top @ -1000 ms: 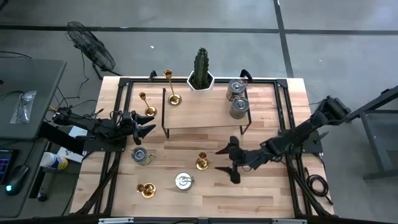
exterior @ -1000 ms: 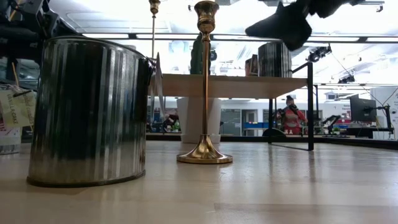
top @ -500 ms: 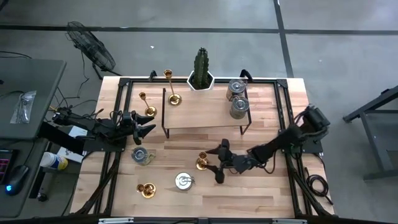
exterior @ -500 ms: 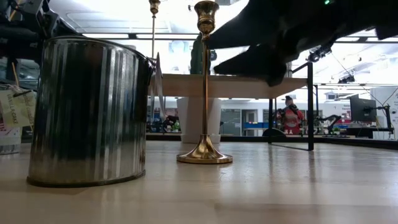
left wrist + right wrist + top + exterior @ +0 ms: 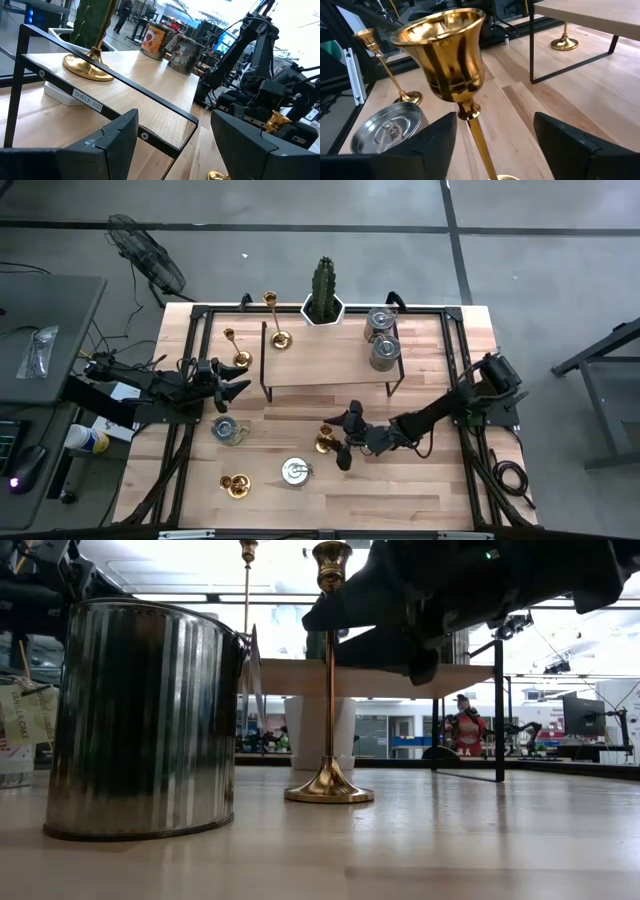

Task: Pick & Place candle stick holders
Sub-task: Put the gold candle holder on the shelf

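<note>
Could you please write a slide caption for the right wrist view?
Right gripper, fingers open, straddling the stem of a tall gold candle stick holder.

A tall, shiny brass candle stick holder (image 5: 451, 60) with a flared cup, thin stem and round base is seen standing upright between the open fingers of the right gripper (image 5: 345, 438), untouched.

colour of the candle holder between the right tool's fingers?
Shiny gold candle holder, clearest in the right wrist view.
</note>
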### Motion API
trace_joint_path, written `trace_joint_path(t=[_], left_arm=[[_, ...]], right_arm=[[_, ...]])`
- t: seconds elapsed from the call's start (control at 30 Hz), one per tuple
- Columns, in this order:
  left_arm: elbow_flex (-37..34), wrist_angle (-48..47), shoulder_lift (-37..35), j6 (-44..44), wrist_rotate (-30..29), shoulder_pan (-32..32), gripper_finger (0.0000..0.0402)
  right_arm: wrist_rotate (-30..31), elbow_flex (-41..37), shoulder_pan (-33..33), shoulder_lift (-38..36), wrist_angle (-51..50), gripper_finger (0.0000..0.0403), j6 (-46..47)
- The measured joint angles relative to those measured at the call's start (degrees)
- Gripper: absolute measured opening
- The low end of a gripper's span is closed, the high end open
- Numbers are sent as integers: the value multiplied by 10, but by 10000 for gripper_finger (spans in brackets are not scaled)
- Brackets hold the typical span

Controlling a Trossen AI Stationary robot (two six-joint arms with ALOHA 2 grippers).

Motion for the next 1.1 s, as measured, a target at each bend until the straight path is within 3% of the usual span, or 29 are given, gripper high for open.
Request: trace_joint_path(t=[0.27, 1.1], left_arm=[[0, 0, 0, 0, 0, 0, 245], [0, 0, 0, 0, 0, 0, 245]], right_arm=[[-6, 0, -3, 0, 0, 185, 0], [-18, 0, -4, 0, 0, 34, -1]])
